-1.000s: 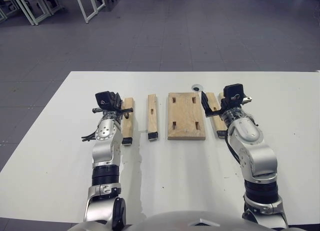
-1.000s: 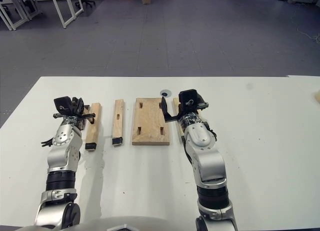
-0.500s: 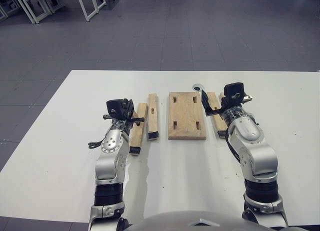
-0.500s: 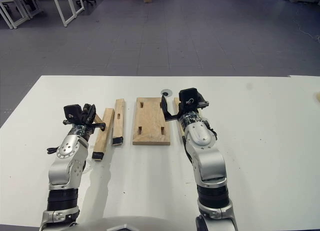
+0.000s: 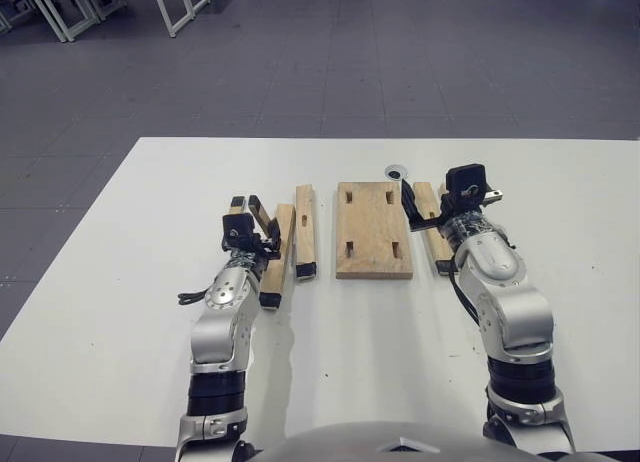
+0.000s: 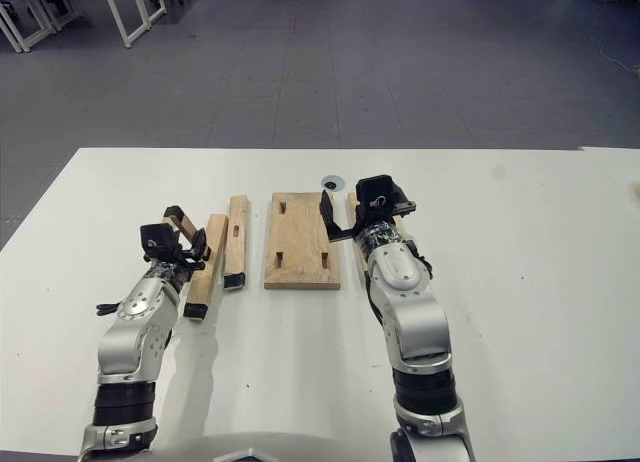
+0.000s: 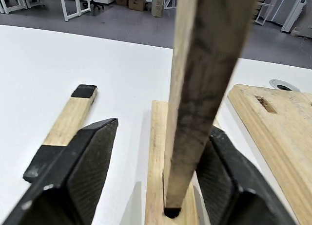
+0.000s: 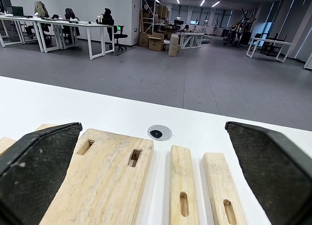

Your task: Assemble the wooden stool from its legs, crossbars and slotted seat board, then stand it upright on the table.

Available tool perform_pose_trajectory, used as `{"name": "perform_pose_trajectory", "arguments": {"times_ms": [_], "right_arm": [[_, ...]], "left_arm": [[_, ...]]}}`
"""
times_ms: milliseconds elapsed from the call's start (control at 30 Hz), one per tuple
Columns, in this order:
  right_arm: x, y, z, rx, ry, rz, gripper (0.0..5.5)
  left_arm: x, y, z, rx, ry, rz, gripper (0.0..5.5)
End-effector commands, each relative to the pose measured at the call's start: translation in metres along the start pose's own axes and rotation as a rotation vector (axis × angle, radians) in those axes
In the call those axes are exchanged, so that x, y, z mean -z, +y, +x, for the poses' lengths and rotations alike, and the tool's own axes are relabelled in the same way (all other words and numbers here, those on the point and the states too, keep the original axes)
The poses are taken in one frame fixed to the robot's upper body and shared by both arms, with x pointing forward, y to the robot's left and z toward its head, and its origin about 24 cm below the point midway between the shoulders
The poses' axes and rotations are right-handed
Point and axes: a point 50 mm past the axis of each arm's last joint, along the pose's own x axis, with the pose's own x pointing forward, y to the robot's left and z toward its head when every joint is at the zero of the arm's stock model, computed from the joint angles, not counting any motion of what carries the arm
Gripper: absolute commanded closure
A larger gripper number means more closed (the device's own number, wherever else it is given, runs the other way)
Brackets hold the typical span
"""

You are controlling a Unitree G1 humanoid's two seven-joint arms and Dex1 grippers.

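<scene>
The slotted seat board (image 5: 373, 230) lies flat mid-table. Left of it lie two legs: a straight one (image 5: 304, 227) and a slanted one (image 5: 275, 254). My left gripper (image 5: 246, 240) sits at the slanted leg, opening around a thin crossbar (image 7: 204, 64) that stands tilted between its fingers (image 7: 92, 157). The crossbar's lower end rests in that leg's slot (image 7: 171, 213). Another wooden piece with a black end (image 7: 73, 113) lies just left of that leg. My right gripper (image 5: 440, 200) hovers open over two more slotted legs (image 8: 183, 196) (image 8: 222, 196) right of the board.
A round metal grommet (image 5: 396, 171) is set in the white table (image 5: 560, 312) behind the board. Bare table stretches to both sides and in front of the parts. Grey floor and desk frames lie beyond the far edge.
My left gripper swung the outer leg slantwise toward the other leg, then drew back a little. The crossbar now stands tilted in that leg. The right arm has not moved.
</scene>
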Motion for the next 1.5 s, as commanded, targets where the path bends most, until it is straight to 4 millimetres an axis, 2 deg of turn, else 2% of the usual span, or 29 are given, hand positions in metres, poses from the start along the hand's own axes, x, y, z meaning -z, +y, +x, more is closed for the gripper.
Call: {"name": "perform_pose_trajectory", "arguments": {"times_ms": [33,200,433,567,700,833,900,967,1000,1033,1100,1133,1167,1233,1300,1333,1400,1433,1500], "right_arm": [[0.000,0.000,-0.002,0.014,0.001,0.003,0.00],[0.001,0.001,-0.002,0.017,0.004,0.007,0.00],[0.002,0.002,-0.003,0.025,0.008,0.012,0.00],[0.003,0.003,-0.003,0.026,0.009,0.015,0.00],[0.002,0.004,-0.001,0.024,0.005,0.016,0.00],[0.000,0.002,0.001,0.024,0.001,0.014,0.00],[0.000,0.002,0.000,0.025,0.002,0.015,0.00],[0.000,0.001,0.000,0.027,0.002,0.015,0.00],[0.000,0.002,-0.001,0.027,0.002,0.016,0.00],[0.000,0.002,-0.001,0.026,0.002,0.017,0.00],[0.000,0.003,-0.001,0.024,0.003,0.018,0.00],[0.000,0.003,-0.001,0.025,0.002,0.019,0.00],[-0.001,0.003,-0.001,0.022,0.002,0.020,0.00],[-0.001,0.003,-0.001,0.022,0.002,0.023,0.00],[-0.001,0.003,-0.001,0.024,0.003,0.029,0.00],[-0.001,0.003,-0.001,0.026,0.005,0.034,0.00],[0.000,0.002,-0.002,0.029,0.009,0.045,0.00],[0.000,0.003,-0.003,0.030,0.012,0.050,0.00],[0.003,0.004,-0.004,0.031,0.021,0.056,0.00]], "left_arm": [[-0.021,-0.004,0.004,0.014,-0.048,0.046,2.46],[-0.040,-0.006,0.007,0.084,-0.073,0.046,2.46],[-0.095,-0.007,0.013,0.070,-0.182,0.101,2.46],[-0.120,-0.015,0.019,0.093,-0.160,0.041,2.46],[-0.121,-0.013,0.037,0.097,-0.091,0.000,2.46],[-0.122,-0.010,0.042,0.084,-0.063,0.008,2.46],[-0.154,-0.013,0.037,0.104,-0.217,-0.052,2.46],[-0.196,-0.017,0.024,0.137,-0.416,-0.065,2.46],[-0.206,-0.016,0.020,0.138,-0.450,-0.062,2.46],[-0.204,-0.015,0.020,0.136,-0.434,-0.056,2.46],[-0.181,-0.013,0.026,0.131,-0.319,-0.046,2.46],[-0.153,-0.009,0.033,0.130,-0.190,-0.086,2.46],[-0.118,-0.001,0.040,0.090,-0.057,-0.076,2.46],[-0.055,0.010,0.040,0.055,0.152,-0.085,2.46],[-0.017,0.014,0.034,0.040,0.249,-0.106,2.46],[-0.007,0.015,0.031,0.027,0.264,-0.118,2.46],[-0.011,0.019,0.031,0.004,0.221,-0.125,2.46],[-0.023,0.019,0.033,0.000,0.168,-0.124,2.46],[-0.064,0.016,0.038,0.020,0.013,-0.131,2.46]]}}
